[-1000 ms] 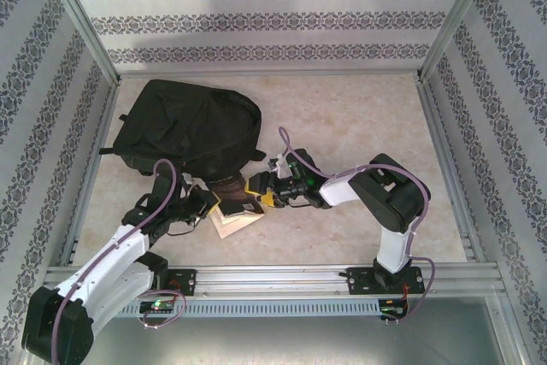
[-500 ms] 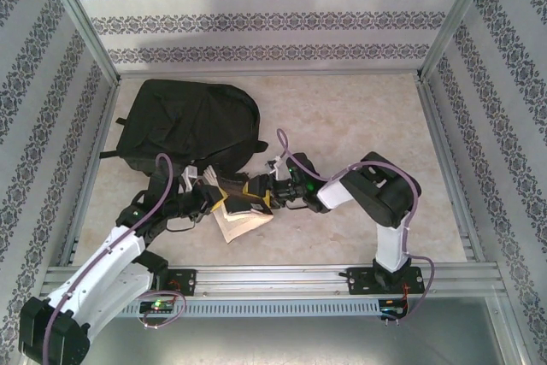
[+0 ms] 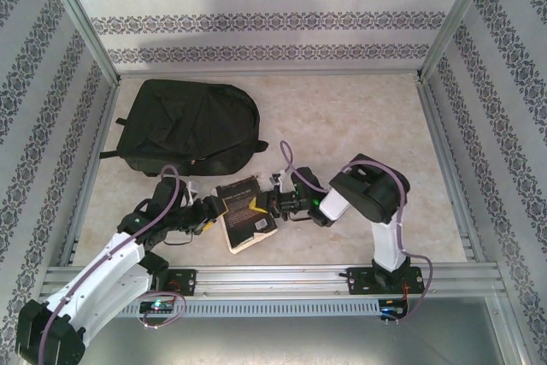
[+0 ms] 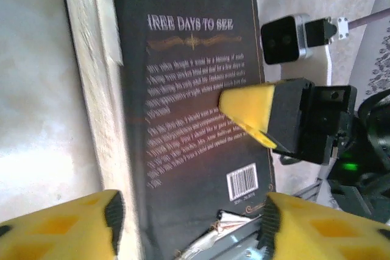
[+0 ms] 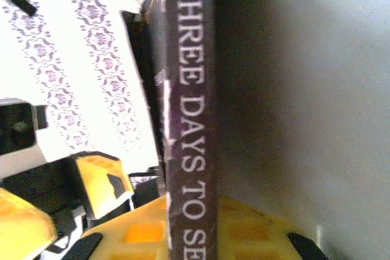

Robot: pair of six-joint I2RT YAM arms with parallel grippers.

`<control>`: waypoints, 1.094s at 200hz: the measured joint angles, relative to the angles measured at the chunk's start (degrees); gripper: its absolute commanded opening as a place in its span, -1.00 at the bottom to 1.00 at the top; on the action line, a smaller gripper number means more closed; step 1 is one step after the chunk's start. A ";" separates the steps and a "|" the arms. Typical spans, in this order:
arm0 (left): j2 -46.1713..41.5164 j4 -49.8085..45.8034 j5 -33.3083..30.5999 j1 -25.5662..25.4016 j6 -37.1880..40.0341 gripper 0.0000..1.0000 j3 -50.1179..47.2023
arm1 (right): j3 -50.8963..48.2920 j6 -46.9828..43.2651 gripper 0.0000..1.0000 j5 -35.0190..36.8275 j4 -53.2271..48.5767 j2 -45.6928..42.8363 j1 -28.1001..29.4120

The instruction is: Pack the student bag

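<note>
step looks like handover: right gripper [image 3: 270, 204] clamped on black book [image 3: 245, 211] at its spine; left gripper [image 3: 209, 218] jaws wide, holding nothing. student bag [image 3: 188, 126] lies just beyond. next: carry black book to its opening

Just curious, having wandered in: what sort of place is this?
Probably a robot test cell, not a real room: left arm and right arm bolted to a metal rail, wallpapered panels in an aluminium frame, and a student bag and book staged on the table.
</note>
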 measured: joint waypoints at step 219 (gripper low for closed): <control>-5.70 14.86 18.97 0.00 14.60 0.84 14.49 | 8.39 -34.73 -1.00 6.08 -51.91 -59.78 3.23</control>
